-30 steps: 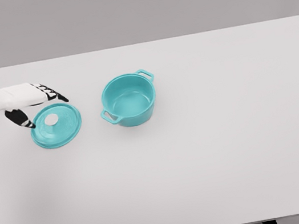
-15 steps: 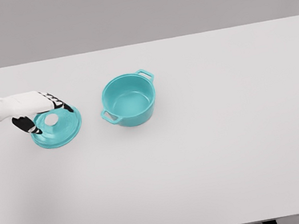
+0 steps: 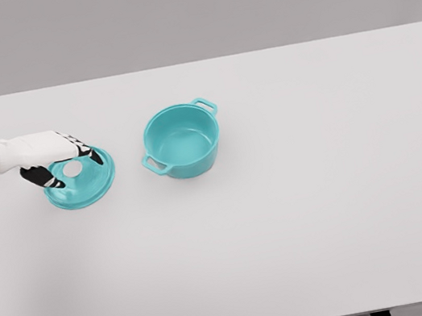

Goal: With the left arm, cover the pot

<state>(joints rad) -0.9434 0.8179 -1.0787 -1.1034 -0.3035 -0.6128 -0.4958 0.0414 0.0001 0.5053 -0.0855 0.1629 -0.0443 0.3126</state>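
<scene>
A teal lid (image 3: 85, 187) with a white knob (image 3: 72, 170) lies flat on the table at the left. The teal pot (image 3: 182, 140), with two side handles, stands uncovered to the lid's right, a short gap away. My left hand (image 3: 74, 171) reaches in from the left edge and hovers low over the lid. Its black fingertips (image 3: 94, 157) and thumb straddle the knob, still spread and not closed on it. The right arm is out of view.
The white table (image 3: 301, 207) stretches wide to the right and toward the front edge. Nothing else stands on it besides the pot and lid.
My left hand has moved right and down, from beside the lid's left rim to over its knob. Lid and pot have stayed in place.
</scene>
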